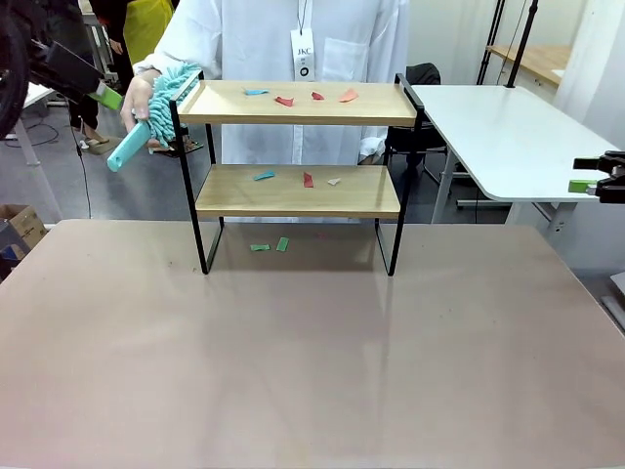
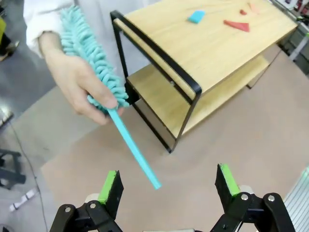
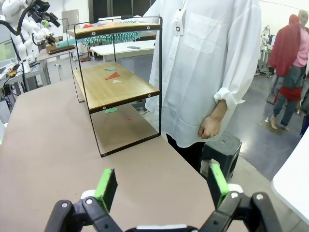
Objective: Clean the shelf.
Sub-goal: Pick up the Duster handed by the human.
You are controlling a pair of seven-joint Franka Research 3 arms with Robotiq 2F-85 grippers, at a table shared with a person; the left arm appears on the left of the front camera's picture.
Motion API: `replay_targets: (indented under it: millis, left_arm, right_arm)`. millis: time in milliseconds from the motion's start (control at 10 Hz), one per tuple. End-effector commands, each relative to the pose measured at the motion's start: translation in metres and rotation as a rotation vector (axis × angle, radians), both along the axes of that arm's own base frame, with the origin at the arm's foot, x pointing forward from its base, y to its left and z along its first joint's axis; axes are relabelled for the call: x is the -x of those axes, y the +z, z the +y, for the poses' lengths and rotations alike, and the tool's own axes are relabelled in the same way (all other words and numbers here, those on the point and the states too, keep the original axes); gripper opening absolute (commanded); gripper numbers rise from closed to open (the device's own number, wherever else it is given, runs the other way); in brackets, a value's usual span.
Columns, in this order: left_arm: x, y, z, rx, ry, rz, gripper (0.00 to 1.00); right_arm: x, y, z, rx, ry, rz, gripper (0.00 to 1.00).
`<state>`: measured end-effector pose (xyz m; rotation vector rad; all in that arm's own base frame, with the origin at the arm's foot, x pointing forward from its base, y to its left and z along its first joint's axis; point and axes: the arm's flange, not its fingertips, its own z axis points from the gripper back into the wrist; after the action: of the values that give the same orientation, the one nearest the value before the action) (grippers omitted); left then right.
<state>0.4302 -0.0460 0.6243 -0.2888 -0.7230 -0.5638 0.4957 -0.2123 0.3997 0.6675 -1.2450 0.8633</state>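
The shelf (image 1: 298,191) stands at the far middle of the table, with small coloured paper scraps (image 1: 293,99) on both wooden boards. A person's hand (image 1: 137,98) holds a teal fluffy duster (image 1: 161,98) at the shelf's left end rail, handle pointing down and away. My left gripper (image 2: 169,186) is open in front of the duster (image 2: 91,58), the handle tip (image 2: 153,182) hanging just short of its fingers. At the table's right side, my right gripper (image 3: 161,186) stands open and empty, facing the shelf (image 3: 116,87) end-on.
Two green scraps (image 1: 270,245) lie on the table under the shelf. The person in a white coat (image 1: 283,44) stands behind it, the other hand (image 3: 210,128) hanging down. A white table (image 1: 508,137) and a black stool (image 3: 222,150) are at the far right.
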Motion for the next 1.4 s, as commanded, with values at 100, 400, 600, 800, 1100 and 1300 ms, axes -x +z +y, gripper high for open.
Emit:
replay_targets:
  millis: [100,400,600,800,1100,1300]
  left_arm:
    - [0.000,0.000,0.000,0.000,0.000,0.000,1.00]
    - [-0.008,-0.007,0.001,-0.010,-0.017,0.000,1.00]
    - [-0.012,-0.014,-0.023,-0.097,0.104,-0.041,1.00]
    - [-0.029,-0.031,-0.032,-0.169,0.170,0.014,1.00]
    - [-0.038,-0.050,-0.036,-0.223,0.242,0.032,1.00]
    - [-0.045,-0.059,-0.033,-0.214,0.244,0.050,1.00]
  right_arm:
    - [0.000,0.002,0.002,-0.002,0.001,-0.005,1.00]
    - [0.000,0.002,0.002,-0.002,0.001,-0.005,1.00]
    - [0.000,0.002,0.002,-0.002,0.001,-0.005,1.00]
    - [0.000,0.002,0.002,-0.002,0.001,-0.005,1.00]
    - [0.000,0.002,0.002,-0.002,0.001,-0.005,1.00]
    - [0.000,0.002,0.002,-0.002,0.001,-0.005,1.00]
